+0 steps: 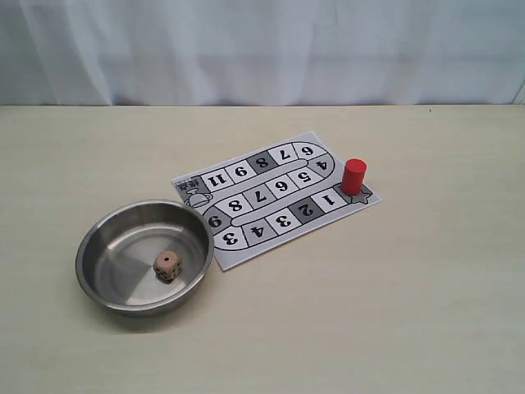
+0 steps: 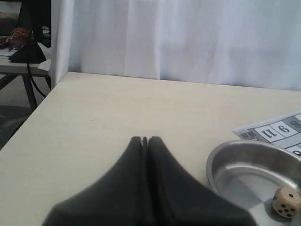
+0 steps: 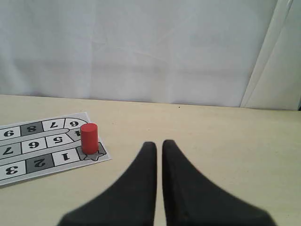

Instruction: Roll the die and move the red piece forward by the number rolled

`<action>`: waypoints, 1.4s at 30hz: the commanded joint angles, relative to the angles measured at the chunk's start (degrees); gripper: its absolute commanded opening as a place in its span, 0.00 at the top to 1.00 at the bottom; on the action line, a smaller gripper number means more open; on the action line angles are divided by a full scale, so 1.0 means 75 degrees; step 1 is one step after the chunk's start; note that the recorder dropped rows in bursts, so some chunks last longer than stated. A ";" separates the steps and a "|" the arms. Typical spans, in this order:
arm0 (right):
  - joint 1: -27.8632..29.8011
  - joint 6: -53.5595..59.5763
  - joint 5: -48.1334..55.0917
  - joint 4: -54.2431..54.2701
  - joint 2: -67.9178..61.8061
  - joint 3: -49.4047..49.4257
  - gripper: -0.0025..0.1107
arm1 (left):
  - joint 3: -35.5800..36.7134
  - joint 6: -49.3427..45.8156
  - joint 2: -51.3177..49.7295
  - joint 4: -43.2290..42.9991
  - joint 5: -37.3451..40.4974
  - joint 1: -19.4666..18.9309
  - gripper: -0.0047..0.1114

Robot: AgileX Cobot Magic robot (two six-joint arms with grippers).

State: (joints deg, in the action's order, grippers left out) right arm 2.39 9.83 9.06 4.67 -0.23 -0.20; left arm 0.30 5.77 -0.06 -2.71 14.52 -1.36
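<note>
The die (image 1: 166, 266) is a small tan cube with dark pips lying inside the steel bowl (image 1: 90, 246) at the front left of the table. The left wrist view also has the die (image 2: 286, 202) and the bowl (image 2: 221, 153) off to one side. My left gripper (image 2: 145, 138) is shut and empty over bare table, apart from the bowl. The red piece (image 1: 353, 176) stands upright on the star square at one end of the paper board (image 1: 250, 250). My right gripper (image 3: 159, 142) is shut on nothing, a short way from the red piece (image 3: 89, 137). Neither gripper shows in the exterior view.
The paper board's numbered track starts at square 1 (image 1: 330, 199) beside the star and winds toward the bowl. The bowl's rim overlaps the board's near corner. A white curtain (image 1: 262, 49) backs the table. Beyond the table's edge stands another stand with clutter (image 2: 23, 42).
</note>
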 commanded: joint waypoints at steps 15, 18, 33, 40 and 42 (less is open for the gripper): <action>0.0023 -0.0584 -0.1861 -0.0061 0.0031 0.0027 0.94 | -0.0040 -0.0002 0.0009 -0.0001 -0.0085 0.0001 0.96; 0.0023 -0.1311 -0.1957 -0.0061 0.0031 -0.0155 0.94 | -0.0040 -0.0002 0.0009 -0.0001 -0.0085 0.0001 0.96; 0.0023 -0.1265 0.1438 -0.0061 -0.3362 -0.4604 0.94 | -0.0040 -0.0002 0.0009 -0.0001 -0.0085 0.0001 0.96; 0.0009 -0.1251 0.1429 -0.0061 -0.5617 -0.5348 0.94 | -0.0040 -0.0002 0.0009 -0.0022 -0.0085 0.0001 0.96; -0.0080 -0.1161 0.1552 0.0091 -0.6162 -0.5560 0.90 | -0.0040 -0.0002 0.0009 -0.0022 -0.0085 0.0001 0.96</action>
State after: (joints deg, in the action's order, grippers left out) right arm 2.39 0.52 19.84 4.67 -43.38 -40.38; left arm 0.30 5.77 -0.06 -2.71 14.52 -1.36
